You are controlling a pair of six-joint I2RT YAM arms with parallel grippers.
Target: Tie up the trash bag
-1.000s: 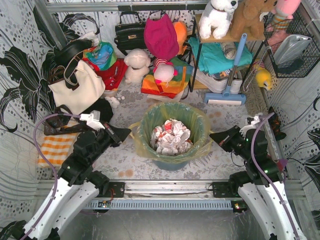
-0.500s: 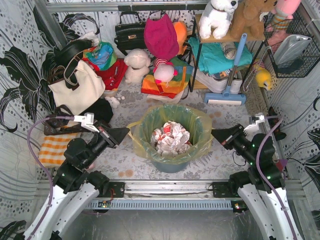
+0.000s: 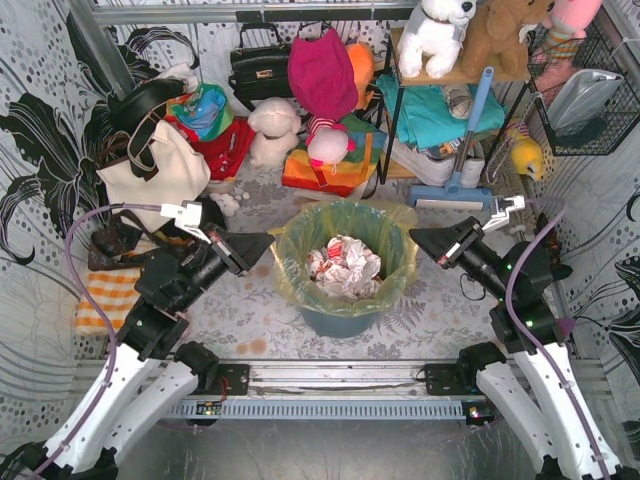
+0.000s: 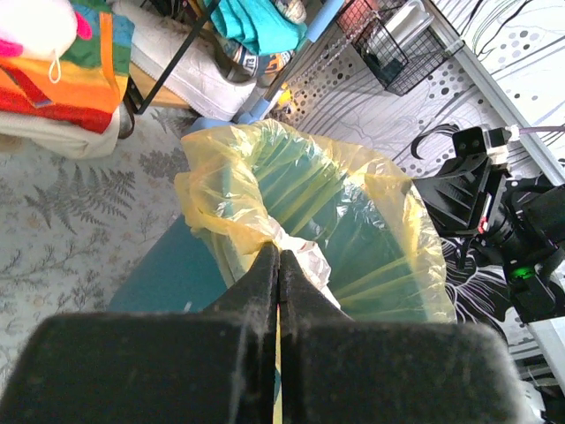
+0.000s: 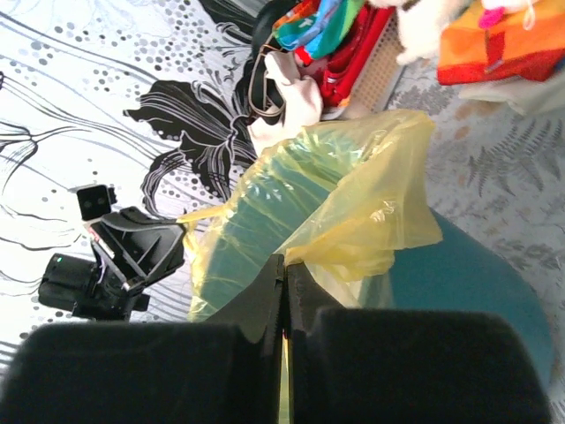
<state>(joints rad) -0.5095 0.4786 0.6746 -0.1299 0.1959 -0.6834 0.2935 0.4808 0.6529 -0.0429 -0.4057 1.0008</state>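
We see the fern-patterned counter (image 3: 240, 310) carrying a round teal bin (image 3: 338, 322) at its middle, between the two arms. The trash bag (image 3: 392, 232) lines this bin. Its thin yellow plastic is folded out over the rim and stands up above it all round. Through the open mouth we see a heap of crumpled white paper (image 3: 345, 270) with red print, filling the bottom of the bag. A cream tote bag (image 3: 150, 182) leans among the clutter at the far left, well apart from the bin, and we cannot tell what is in it. The left hand (image 3: 266, 246) is at the bag's left edge and the right hand (image 3: 416, 237) is at its right edge. In each wrist view the fingers are pressed together, with a sliver of yellow plastic pinched between them and the film bunching at the tips. So we read both hands as clamped on the trash bag. Compared with a second ago, both hands have moved away from the arm bases toward the far side of the counter. The bag's mouth, which then sagged outward and wide over the rim, now stands drawn up and narrower. The bin and the paper have stayed in place.
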